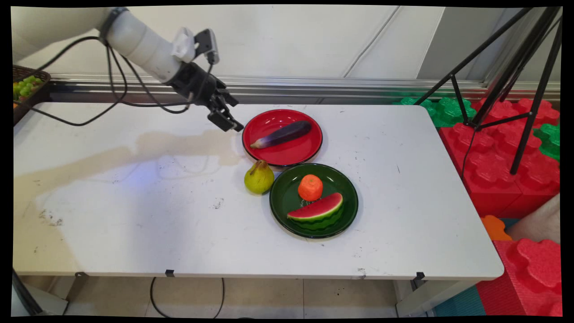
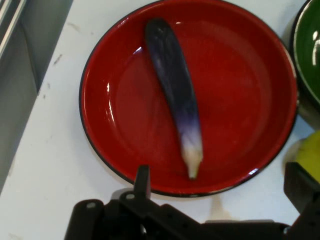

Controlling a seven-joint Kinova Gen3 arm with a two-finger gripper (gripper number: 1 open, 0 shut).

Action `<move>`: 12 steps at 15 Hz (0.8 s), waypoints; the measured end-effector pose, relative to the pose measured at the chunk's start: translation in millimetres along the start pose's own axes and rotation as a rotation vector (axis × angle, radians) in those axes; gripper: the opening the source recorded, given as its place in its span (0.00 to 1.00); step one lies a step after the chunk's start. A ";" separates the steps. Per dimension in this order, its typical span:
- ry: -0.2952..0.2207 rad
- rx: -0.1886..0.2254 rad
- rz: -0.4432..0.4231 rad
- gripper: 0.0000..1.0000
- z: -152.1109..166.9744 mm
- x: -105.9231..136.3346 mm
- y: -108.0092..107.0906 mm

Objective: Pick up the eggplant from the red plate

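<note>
My gripper (image 2: 220, 187) hangs empty with jaws spread wide, just off the near rim of the red plate (image 2: 240, 75); the eggplant (image 2: 175, 90) lies lengthwise ahead of them, so a sound grip means straddling its thicker middle crosswise.

White table (image 1: 134, 202) carries red plate (image 1: 287, 154), green plate (image 1: 282, 197), pear (image 1: 258, 178).

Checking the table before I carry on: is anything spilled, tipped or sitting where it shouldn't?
Nothing spilled or damaged. The one outlier is the pear, which stands on the bare table beside the green plate, while the eggplant, orange and watermelon slice all sit on plates. The claw holds nothing.
</note>
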State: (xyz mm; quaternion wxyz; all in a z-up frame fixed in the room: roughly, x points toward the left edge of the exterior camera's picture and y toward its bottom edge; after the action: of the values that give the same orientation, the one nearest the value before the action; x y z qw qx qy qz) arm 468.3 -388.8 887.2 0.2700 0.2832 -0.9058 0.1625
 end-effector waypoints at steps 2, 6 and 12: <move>-0.007 -0.003 0.004 1.00 13.3 1.8 -6.3; -0.009 -0.015 0.004 1.00 45.1 9.1 -17.5; 0.003 -0.030 0.003 1.00 82.9 21.3 -26.8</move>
State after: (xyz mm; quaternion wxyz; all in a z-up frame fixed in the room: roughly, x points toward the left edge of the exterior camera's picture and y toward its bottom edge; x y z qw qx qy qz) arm 436.7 -456.1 836.9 0.2752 0.2776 -0.9082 0.1498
